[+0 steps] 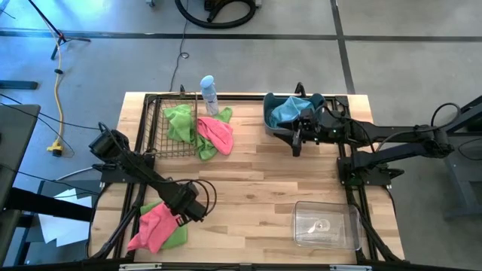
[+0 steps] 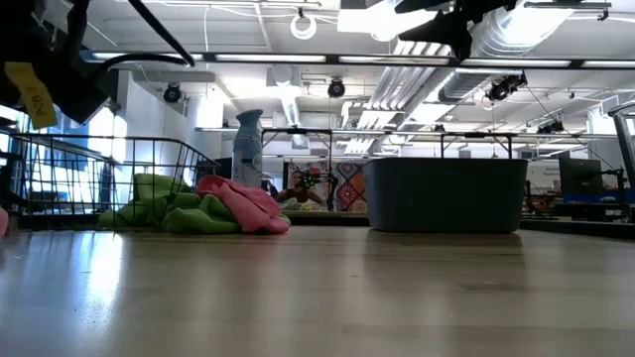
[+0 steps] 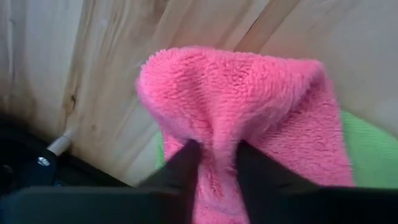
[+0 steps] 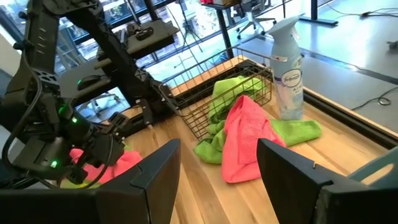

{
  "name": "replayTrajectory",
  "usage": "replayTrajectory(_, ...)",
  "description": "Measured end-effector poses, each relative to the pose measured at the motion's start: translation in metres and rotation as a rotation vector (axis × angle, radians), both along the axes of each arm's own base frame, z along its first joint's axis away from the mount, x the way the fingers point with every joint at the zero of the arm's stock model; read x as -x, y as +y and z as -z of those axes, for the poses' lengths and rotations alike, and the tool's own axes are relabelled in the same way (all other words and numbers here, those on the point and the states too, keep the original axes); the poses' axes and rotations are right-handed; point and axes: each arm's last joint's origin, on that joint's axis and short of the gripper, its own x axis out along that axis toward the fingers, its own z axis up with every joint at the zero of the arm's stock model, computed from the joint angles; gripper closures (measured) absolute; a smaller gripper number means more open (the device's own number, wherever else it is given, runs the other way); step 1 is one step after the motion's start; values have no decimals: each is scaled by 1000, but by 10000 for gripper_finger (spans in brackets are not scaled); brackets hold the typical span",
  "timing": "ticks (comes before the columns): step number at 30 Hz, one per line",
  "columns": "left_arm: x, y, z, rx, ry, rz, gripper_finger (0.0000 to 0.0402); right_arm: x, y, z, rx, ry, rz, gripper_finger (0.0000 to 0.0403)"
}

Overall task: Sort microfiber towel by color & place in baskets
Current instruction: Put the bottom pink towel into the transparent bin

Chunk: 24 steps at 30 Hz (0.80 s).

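Spanning the scene is a light wooden table (image 1: 248, 181) with a dark frame, on a grey concrete floor (image 1: 407, 68) crossed by dark lines; the low view alone shows the room behind, with white ducts and strip lights overhead. At the near left corner, the left gripper (image 3: 212, 165) is clamped on a fold of a pink towel (image 1: 154, 224), which lies over a lime green towel (image 1: 178, 236); only the left wrist view shows the fingers (image 3: 184, 163) pinching the pile. At the far left, a black wire basket (image 1: 160, 128) holds a green towel (image 1: 179, 120); a second pink towel (image 1: 218, 134) and another green one (image 1: 207, 147) spill over its edge beside a white spray bottle (image 1: 209, 93). The right gripper (image 4: 219, 163), fingers spread apart and empty, hovers beside the grey-blue tub (image 1: 277, 122) at the far right, which contains a teal-blue towel (image 1: 286, 111), hidden in the low view by the tub wall. A clear plastic box (image 1: 325, 225) stands at the near right.
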Motion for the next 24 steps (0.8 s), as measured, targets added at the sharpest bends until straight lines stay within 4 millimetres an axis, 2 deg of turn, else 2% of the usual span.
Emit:
replayTrajectory(2,1,0,0,2,4,13,381,0,0,0,1,0,2,194)
replayTrajectory(5,2,1,-6,37,-4,21,388,0,0,0,0,0,2,194)
replayTrajectory(7,5,2,-21,63,-40,25,394,0,0,0,0,0,1,194)
replayTrajectory(12,21,17,-88,121,-244,17,398,0,0,0,7,1,-1,194)
replayTrajectory(19,48,54,-194,125,-764,-80,401,0,-1,0,24,5,24,194)
replayTrajectory(24,50,77,-245,-1,-1018,-62,401,0,-1,0,27,5,34,194)
